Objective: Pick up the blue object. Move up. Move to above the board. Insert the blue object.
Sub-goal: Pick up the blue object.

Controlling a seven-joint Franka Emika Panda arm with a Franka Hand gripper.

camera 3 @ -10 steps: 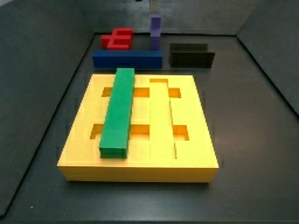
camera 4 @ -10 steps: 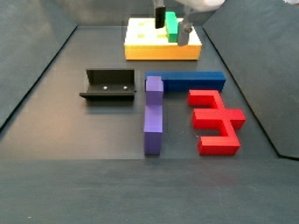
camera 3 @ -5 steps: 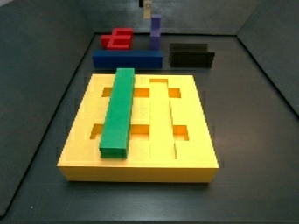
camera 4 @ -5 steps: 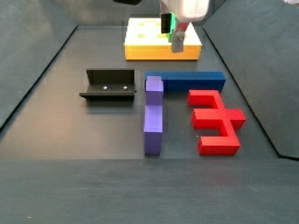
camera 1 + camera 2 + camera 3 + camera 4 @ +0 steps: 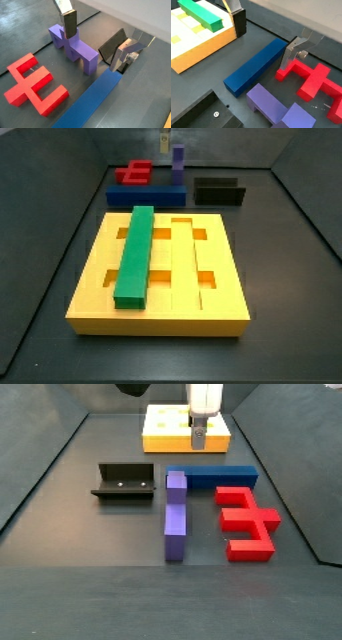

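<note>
The blue object (image 5: 221, 476) is a long dark-blue bar lying flat on the floor between the board and the red piece; it also shows in a side view (image 5: 144, 196) and in both wrist views (image 5: 93, 102) (image 5: 254, 67). The yellow board (image 5: 214, 278) carries a green bar (image 5: 136, 253) in one groove. My gripper (image 5: 201, 432) hangs open and empty over the blue object. In both wrist views my gripper (image 5: 97, 42) (image 5: 266, 37) has nothing between its fingers (image 5: 238, 22), and the blue bar lies below them.
A purple piece (image 5: 175, 514) lies near the blue bar. A red piece (image 5: 245, 522) lies beside both. The fixture (image 5: 123, 481) stands on the purple piece's other side. Dark walls (image 5: 54, 238) close in the floor.
My gripper has turned a little and come slightly lower into view. No piece has moved.
</note>
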